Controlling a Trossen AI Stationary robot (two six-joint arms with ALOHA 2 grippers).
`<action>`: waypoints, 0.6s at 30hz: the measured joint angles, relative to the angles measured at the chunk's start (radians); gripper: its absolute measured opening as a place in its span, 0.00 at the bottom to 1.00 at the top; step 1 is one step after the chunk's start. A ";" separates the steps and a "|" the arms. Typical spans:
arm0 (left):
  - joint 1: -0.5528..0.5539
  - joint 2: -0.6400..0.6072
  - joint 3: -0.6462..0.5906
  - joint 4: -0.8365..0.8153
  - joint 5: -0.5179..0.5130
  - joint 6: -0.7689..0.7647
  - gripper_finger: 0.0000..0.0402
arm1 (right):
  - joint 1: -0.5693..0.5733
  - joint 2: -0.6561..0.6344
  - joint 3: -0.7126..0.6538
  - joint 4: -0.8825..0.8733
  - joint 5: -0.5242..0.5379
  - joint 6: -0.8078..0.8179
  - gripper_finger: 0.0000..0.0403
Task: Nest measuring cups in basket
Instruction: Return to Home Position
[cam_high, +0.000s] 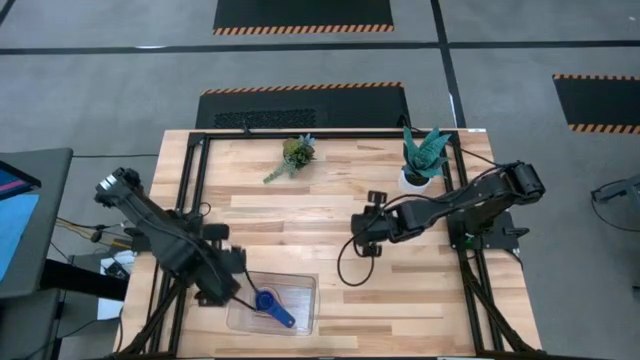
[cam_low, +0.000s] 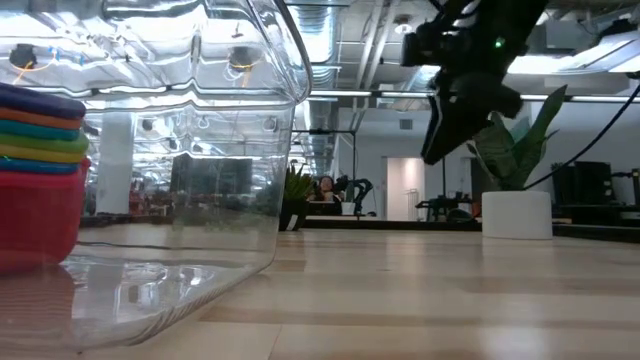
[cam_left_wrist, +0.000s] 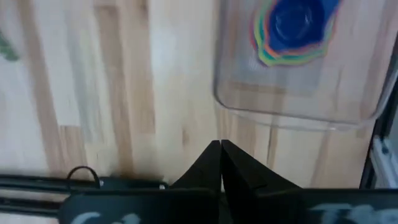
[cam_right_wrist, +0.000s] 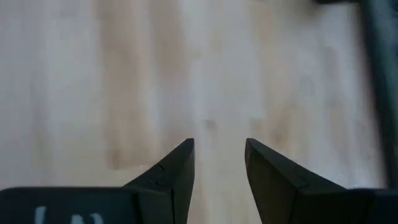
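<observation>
Cups nested in the basket; both arms due to head home.

The wooden surface (cam_high: 330, 200) is carrying the clear basket (cam_high: 300, 290) near one long edge, on the left arm's side; the left end effector (cam_high: 236, 293), fingers pressed together, is hovering just beside the basket's wall; the right end effector (cam_high: 362, 232), fingers spread and holding nothing, is hanging over bare wood mid-surface, well apart; the measuring cups (cam_high: 268, 302) are sitting nested inside the basket, a blue one on top. A clean retreat is probably calling for a lift first, then a pull back, keeping the left fingers off the basket wall and the right arm off the potted plant (cam_high: 422, 160).
</observation>
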 joint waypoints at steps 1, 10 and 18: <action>0.001 -0.019 -0.004 0.001 -0.012 -0.020 0.00 | -0.005 -0.002 -0.003 0.017 -0.034 -0.024 0.41; -0.071 -0.329 -0.203 0.285 -0.360 0.100 0.00 | -0.165 -0.191 -0.400 0.624 -0.453 -0.164 0.41; -0.025 -0.874 -0.818 1.038 -0.323 0.261 0.00 | -0.255 -0.465 -0.827 1.229 -0.625 -0.075 0.41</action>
